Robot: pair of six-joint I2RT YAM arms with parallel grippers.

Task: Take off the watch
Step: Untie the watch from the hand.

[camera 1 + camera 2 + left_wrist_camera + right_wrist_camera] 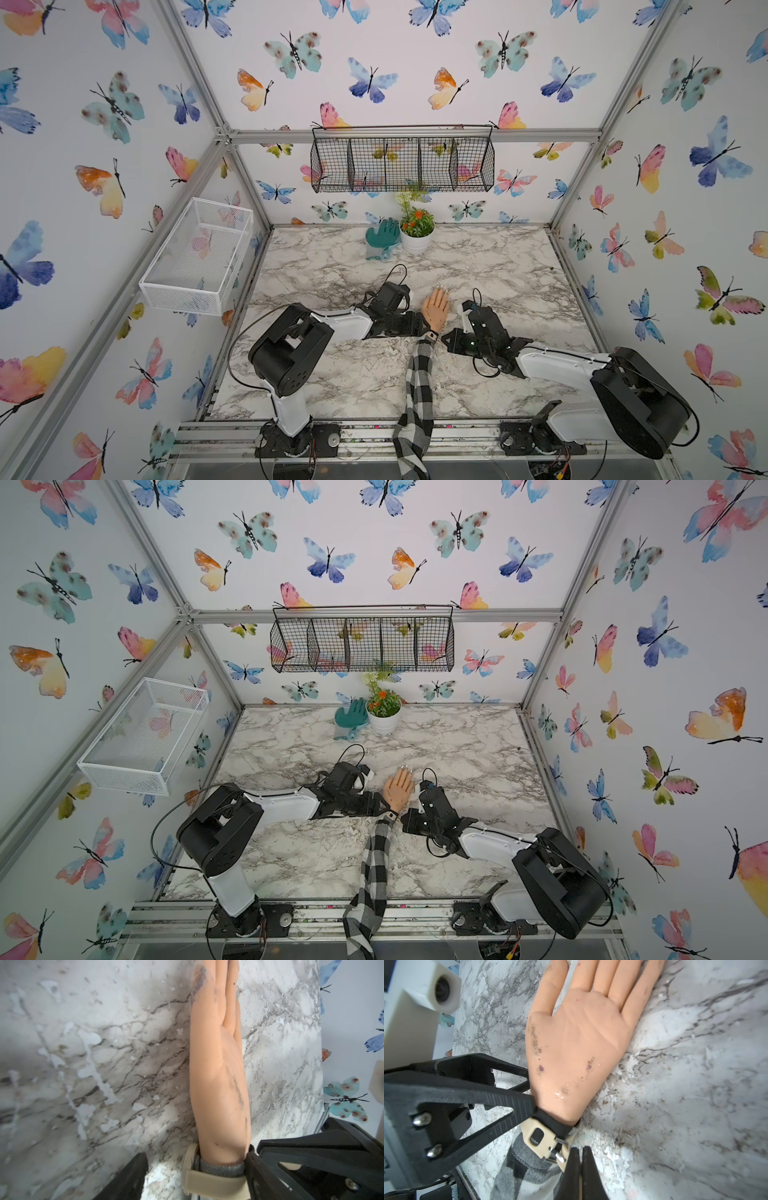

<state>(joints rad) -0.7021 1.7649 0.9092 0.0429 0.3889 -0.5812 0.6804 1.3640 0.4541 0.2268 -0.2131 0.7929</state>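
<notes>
Lying palm up on the desk (pixel 332 374), the hand (pixel 435 309) puts the watch's fastening on top. That is likely why both arms reach in at the wrist from opposite sides. The watch (pixel 538 1138) is strapped round the wrist over a dark knit cuff, just where the plaid sleeve (pixel 417 386) begins. Its case is out of sight, presumably under the wrist.

The left fingers (pixel 261 1167) are released and straddle the wrist. One tip touches the thumb side at the strap's edge; the other stands clear, with bare desk showing between it and the strap. That reads as a brace against the limp arm sliding, not a grip. The right fingers (pixel 573 1169) are clenched just beside the buckle (pixel 560 1146). A pale sliver between them looks like the strap's free tail, so I judge they pinch it to draw it out. The prong stands lifted.

The strap is flat, thin, matte beige and rubbery, with an oblong hole; the buckle is small bright metal. The hand is soft-looking peach vinyl, scuffed grey and purple, with a glossy patch near the wrist. The sleeve is slack black-and-white weave. The desk is a grey-veined marble print, chipped white in places. Both pairs of fingers are black ribbed plastic in open triangular frames.
</notes>
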